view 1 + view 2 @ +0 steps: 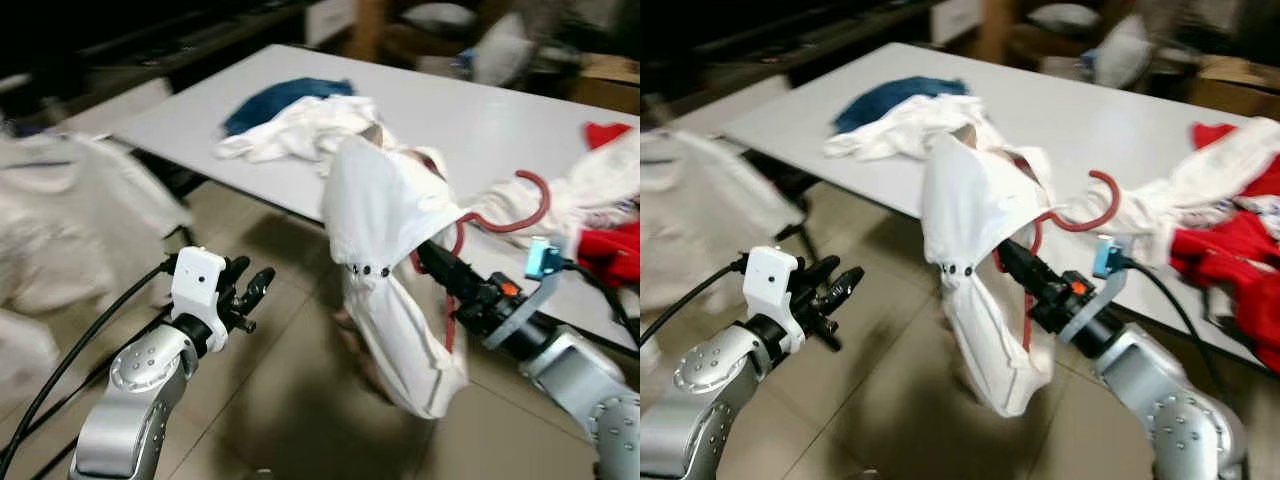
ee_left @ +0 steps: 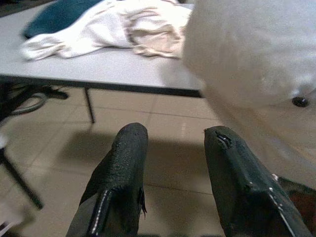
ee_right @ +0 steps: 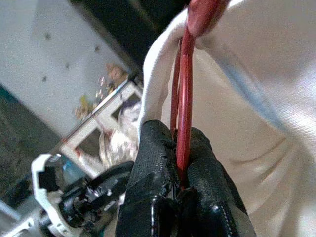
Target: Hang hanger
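A red plastic hanger point(image 1: 522, 205) carries a white garment point(image 1: 385, 270) that droops toward the floor in front of the table. My right gripper point(image 1: 435, 262) is shut on the hanger's red bar point(image 3: 183, 123), its fingertips tucked under the cloth. The hook curls up over the table edge. My left gripper point(image 1: 250, 290) is open at the lower left, apart from the garment, with nothing between its fingers point(image 2: 123, 173).
A white table point(image 1: 470, 120) holds a white and blue clothes pile point(image 1: 290, 120) and red clothes point(image 1: 610, 240) at the right. More white cloth point(image 1: 70, 220) hangs at the far left. Tiled floor point(image 1: 290, 400) lies below.
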Robot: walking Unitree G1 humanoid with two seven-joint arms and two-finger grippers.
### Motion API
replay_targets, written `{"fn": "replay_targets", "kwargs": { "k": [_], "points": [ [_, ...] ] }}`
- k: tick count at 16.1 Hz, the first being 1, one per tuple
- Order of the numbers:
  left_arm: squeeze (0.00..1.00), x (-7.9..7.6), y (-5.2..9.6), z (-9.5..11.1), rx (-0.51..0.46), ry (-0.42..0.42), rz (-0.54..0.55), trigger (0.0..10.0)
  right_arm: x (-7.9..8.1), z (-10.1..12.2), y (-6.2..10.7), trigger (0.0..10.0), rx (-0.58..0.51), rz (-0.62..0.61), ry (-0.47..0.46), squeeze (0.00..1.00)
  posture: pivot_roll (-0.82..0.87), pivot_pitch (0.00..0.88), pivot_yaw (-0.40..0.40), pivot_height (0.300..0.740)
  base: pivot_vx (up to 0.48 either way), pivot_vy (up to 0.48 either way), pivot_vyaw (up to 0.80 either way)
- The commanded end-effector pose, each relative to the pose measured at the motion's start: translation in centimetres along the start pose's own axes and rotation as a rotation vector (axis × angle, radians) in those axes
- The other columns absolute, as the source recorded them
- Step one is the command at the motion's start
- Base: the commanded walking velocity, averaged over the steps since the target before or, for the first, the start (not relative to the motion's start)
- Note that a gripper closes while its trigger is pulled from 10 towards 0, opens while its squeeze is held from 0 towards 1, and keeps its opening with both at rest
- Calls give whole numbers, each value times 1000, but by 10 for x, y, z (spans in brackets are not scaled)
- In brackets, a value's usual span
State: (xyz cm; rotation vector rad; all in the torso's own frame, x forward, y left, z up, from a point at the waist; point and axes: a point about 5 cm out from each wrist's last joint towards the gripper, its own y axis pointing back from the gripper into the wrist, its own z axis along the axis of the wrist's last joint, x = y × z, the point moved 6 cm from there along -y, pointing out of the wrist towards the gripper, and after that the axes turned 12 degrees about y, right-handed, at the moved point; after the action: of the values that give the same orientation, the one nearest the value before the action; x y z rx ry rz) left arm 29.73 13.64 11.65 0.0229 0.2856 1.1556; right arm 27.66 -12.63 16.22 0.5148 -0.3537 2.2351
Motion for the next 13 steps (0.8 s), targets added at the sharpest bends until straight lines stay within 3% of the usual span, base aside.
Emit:
{"fn": "replay_targets", "kwargs": {
  "k": [1,4,6,9,13],
  "points": [
    [341,7,3,4,-9,-29,27,10000,9,1,-7,10000,-5,35,16,0,-102,5,50,740,0,0,712],
    [345,11,1,8,-23,-31,35,10000,5,-7,-20,10000,24,2,75,0,-92,0,45,740,0,0,710],
    [341,9,0,10,-29,-32,31,10000,11,-9,-25,10000,29,40,77,0,-87,0,42,740,0,0,712],
    [341,8,-2,10,-37,-28,31,10000,19,-15,-27,10000,42,89,88,0,-82,0,40,740,0,0,712],
    [345,11,-3,11,-36,-43,37,10000,15,-16,-27,10000,45,75,103,0,-84,0,33,740,0,0,712]
  ]
}}
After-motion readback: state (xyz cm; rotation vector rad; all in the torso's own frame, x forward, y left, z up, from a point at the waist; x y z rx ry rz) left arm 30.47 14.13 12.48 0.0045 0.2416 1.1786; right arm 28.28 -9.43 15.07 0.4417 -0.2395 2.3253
